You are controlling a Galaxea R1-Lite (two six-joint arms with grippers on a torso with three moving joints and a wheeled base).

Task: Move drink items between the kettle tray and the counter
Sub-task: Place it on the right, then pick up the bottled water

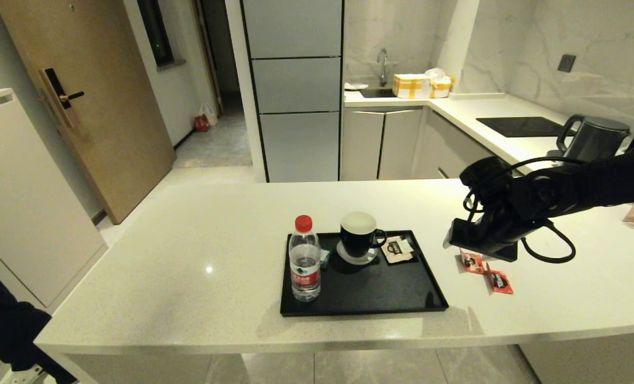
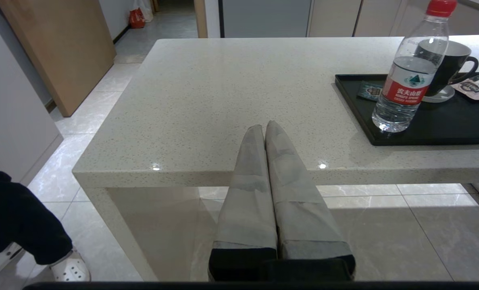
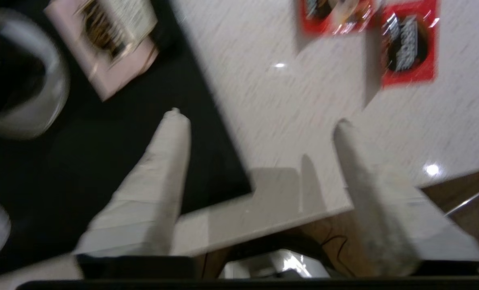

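The clear water bottle with a red cap and red label stands upright at the front left of the black kettle tray. The left wrist view shows the bottle there too. Two shiny red sachets lie on the speckled counter, just right of the tray. My right gripper hovers right above them. It is open and empty in its wrist view, with the sachets beyond the fingertips. My left gripper is shut and empty, parked at the counter's front edge.
A black mug on a coaster, a pale pink packet and a teal packet also sit on the tray. A black kettle and cooktop are at the far right. A dark trouser leg shows at lower left.
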